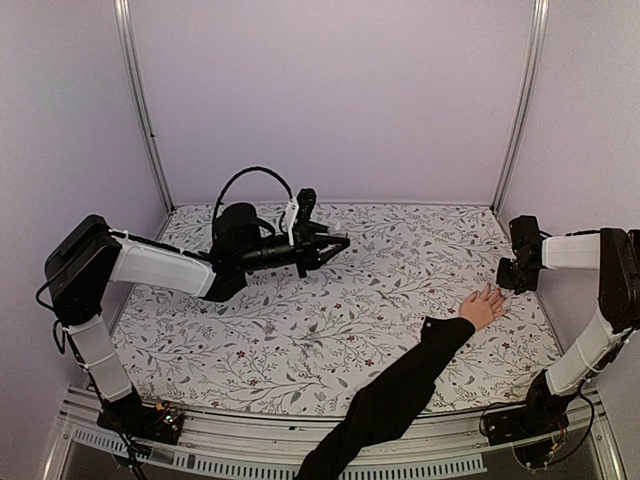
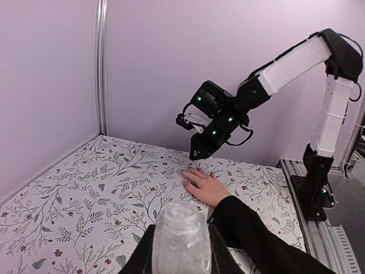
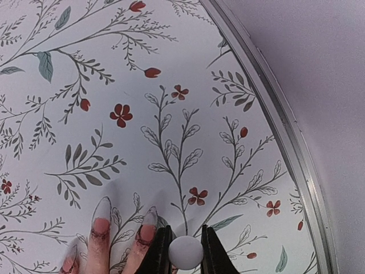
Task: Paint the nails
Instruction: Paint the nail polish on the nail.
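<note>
Left arm (image 1: 160, 265): white and black, raised above the left half of the table, forearm level and aimed toward the middle.
Left gripper (image 1: 340, 242): high over the cloth, well apart from the hand; fingers narrow, clamped on either side of the bottle.
Bottle (image 2: 182, 242): small, pale and translucent, upright between the left fingers in the left wrist view, with its ribbed neck on top.
Table cloth (image 1: 300, 330): white with grey sprigs and small red flowers, spread across the whole table top.
Sleeve (image 1: 400, 390): long and black, coming in from the near edge and running diagonally up to the right.
Hand (image 1: 483, 308): light-skinned, palm down, flat on the cloth at the right side of the table, fingers spread and pointing toward the right gripper.
Nails (image 3: 102, 206): on the fingertips resting on the cloth, right below the right gripper; 2 clear in the right wrist view, long and pale, a 3rd finger cut off by the frame edge. Painted or not: cannot tell.
Right gripper (image 1: 512, 276): tilted downward, just beyond the fingertips; fingers narrow, pinching the white round knob, its left finger just beside the nearest nail.
White round knob (image 3: 185, 251): small and smooth, held between the 2 dark fingers; anything below it hidden.
Right arm (image 1: 590, 300): standing at the right edge of the table, elbow bent, forearm reaching left.
</note>
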Controlling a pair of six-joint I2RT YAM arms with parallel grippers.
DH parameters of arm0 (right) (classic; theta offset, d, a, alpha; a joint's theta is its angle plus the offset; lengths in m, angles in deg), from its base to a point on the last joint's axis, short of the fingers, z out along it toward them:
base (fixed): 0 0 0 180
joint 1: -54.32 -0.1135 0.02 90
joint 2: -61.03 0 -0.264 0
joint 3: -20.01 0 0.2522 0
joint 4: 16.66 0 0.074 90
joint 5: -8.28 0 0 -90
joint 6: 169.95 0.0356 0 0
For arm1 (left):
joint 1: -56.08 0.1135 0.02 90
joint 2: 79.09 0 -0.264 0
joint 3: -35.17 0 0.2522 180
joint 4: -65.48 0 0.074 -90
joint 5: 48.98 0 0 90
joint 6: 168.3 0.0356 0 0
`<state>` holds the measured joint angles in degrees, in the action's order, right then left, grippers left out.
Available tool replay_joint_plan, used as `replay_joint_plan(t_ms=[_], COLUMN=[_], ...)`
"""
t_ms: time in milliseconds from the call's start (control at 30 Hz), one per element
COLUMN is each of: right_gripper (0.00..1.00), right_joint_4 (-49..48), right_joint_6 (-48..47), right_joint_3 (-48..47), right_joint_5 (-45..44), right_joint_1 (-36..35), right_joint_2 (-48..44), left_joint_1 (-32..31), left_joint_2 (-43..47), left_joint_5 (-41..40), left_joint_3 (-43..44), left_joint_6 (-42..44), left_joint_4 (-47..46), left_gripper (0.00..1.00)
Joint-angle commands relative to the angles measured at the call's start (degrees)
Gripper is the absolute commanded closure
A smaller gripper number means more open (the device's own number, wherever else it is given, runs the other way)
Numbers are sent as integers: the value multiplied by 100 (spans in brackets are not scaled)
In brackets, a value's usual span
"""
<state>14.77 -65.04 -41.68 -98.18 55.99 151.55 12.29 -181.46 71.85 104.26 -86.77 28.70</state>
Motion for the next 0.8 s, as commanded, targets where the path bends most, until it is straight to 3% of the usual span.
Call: replay_joint_plan(t_ms=[0, 767], right_gripper=[100, 100], right_joint_4=[-105, -5], right_joint_6=[-61, -3], right_joint_3=[-59, -60], right_joint_5=[-112, -210], right_joint_1=[34, 35], right_joint_2=[80, -371], left_joint_1=[81, 81], left_joint_2=[68, 166], left_joint_5=[-7, -24], left_joint_3=[-40, -93], left_joint_6=[-13, 11], left_joint_4=[-144, -131], left_gripper=[100, 100])
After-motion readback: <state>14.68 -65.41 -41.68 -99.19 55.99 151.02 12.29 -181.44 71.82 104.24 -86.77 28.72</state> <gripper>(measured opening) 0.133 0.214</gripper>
